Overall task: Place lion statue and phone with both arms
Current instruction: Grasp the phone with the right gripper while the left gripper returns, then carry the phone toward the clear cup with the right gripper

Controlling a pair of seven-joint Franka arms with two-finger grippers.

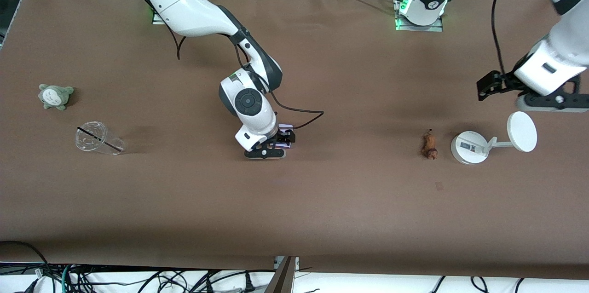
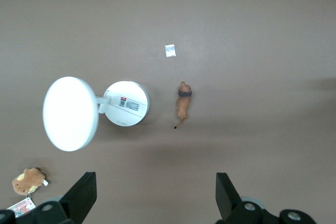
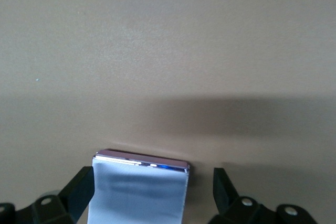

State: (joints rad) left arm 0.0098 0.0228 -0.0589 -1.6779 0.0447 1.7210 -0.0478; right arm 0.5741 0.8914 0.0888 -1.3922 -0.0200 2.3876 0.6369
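The phone (image 3: pixel 140 195), a flat pale lavender slab with a shiny dark edge, lies on the brown table near the middle. My right gripper (image 1: pixel 281 140) is low over it, open, and its fingers (image 3: pixel 79 182) stand on either side of the phone (image 1: pixel 286 126); a gap shows on one side. The lion statue (image 1: pixel 430 145), a tiny reddish-brown figurine, lies toward the left arm's end of the table beside a white stand. My left gripper (image 1: pixel 488 87) hangs open and empty in the air over that end of the table; its wrist view shows the lion statue (image 2: pixel 183 103) below.
A white round-based stand (image 1: pixel 469 147) with a disc (image 1: pixel 522 131) stands next to the lion. A clear cup (image 1: pixel 97 138) on its side and a grey-green plush (image 1: pixel 55 96) lie at the right arm's end. A brown plush (image 2: pixel 29 180) shows in the left wrist view.
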